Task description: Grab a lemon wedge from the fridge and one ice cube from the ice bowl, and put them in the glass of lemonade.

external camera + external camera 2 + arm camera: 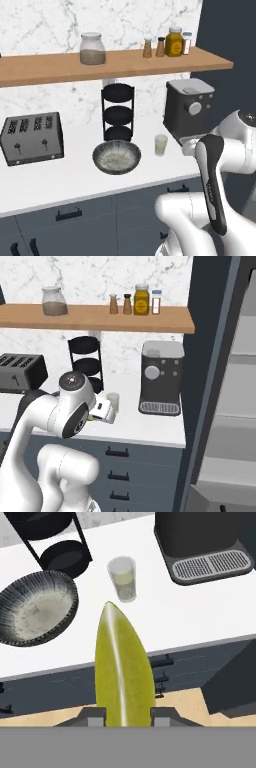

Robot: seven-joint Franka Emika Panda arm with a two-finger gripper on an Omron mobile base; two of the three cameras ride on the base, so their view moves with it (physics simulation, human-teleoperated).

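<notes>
Jaws (125,716) clamped on yellow-green lemon wedge (122,667). Small clear glass of pale lemonade (122,578) ahead on white counter (180,617); speckled grey ice bowl (36,607) ahead-left.

On the surface (60,175) stand one toaster (32,137), one three-tier rack (118,112), one ice bowl (116,156), one glass of lemonade (160,145) and one coffee machine (189,108). The shelf (60,65) above the toaster carries one lidded jar (92,48) and four small bottles (167,45). One lemon wedge (122,667) shows.
</notes>
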